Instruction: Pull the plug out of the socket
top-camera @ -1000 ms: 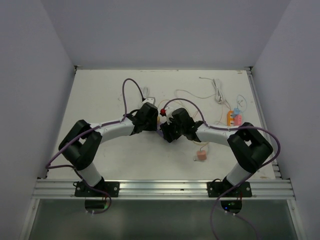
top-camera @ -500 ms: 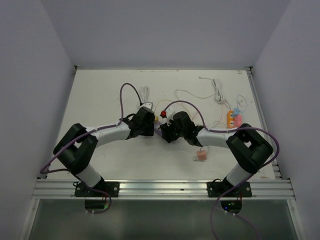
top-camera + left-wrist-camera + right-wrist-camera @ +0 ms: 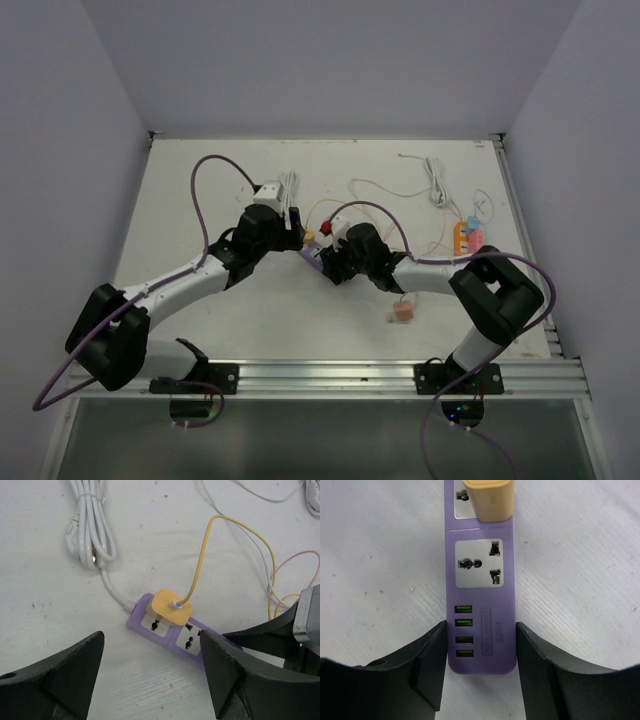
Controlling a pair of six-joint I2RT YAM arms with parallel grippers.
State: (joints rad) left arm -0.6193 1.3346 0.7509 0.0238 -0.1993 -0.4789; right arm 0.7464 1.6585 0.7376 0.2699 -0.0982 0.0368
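Gripper status: the right gripper [image 3: 480, 635] is clamping the USB end of the purple power strip [image 3: 479, 600], one finger pressing each long side. The left gripper [image 3: 150, 645] is hovering above it, jaws spread wide, grasping nothing. The yellow plug [image 3: 171, 607] is sitting in the socket [image 3: 152, 624] at the strip's cord end. The power strip is lying flat about midway between the left and right edges of the tabletop [image 3: 200, 200], a bundled white cord [image 3: 90, 525] resting beyond it toward the far edge.

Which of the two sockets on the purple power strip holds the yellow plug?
The socket nearest the white cable holds the yellow plug; the other socket, beside the green USB ports, is empty.
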